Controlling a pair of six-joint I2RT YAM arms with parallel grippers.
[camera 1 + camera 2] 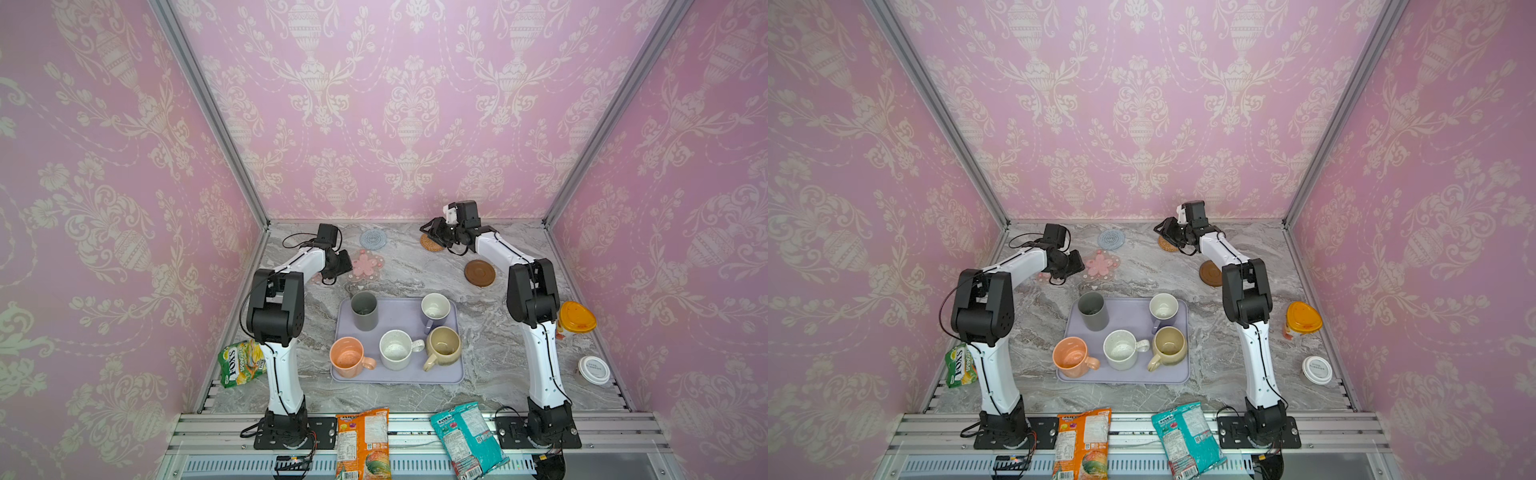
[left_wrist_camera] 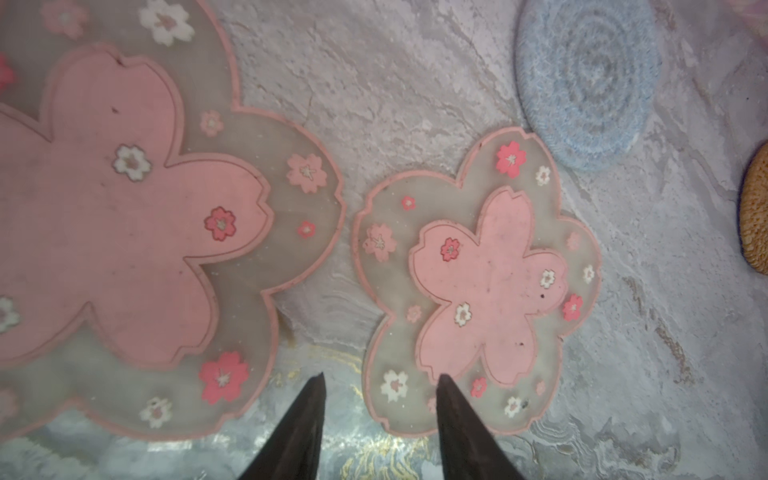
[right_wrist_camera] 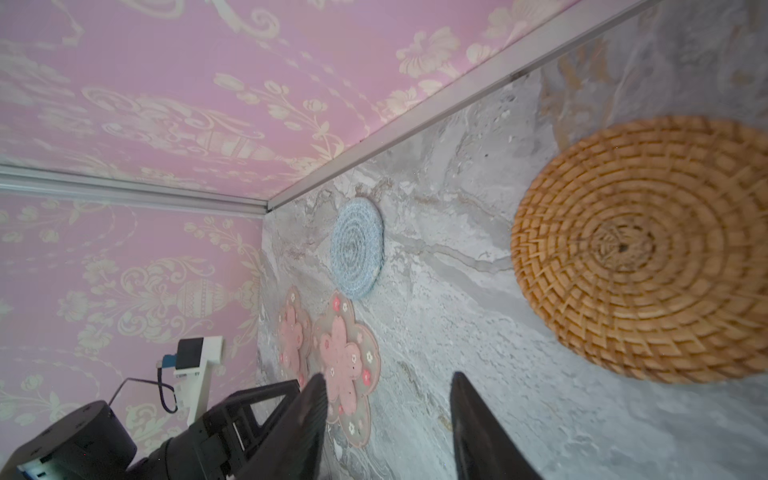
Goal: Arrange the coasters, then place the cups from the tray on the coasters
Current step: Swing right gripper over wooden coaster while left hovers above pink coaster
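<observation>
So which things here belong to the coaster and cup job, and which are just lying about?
Job: pink flower coasters, blue woven coaster, rattan coaster, wooden coaster, five cups, lavender tray.
Lying about: snack bags, orange-lidded jar, white-lidded container.

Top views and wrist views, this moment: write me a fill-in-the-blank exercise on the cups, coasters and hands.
The lavender tray carries ____ cups.
The only handleless cup is the dark ____ tumbler.
The right hand, jaws apart, holds ____.
The rattan coaster lies on the ____, not on the tray.
Missing words: five; grey; nothing; table.
</observation>
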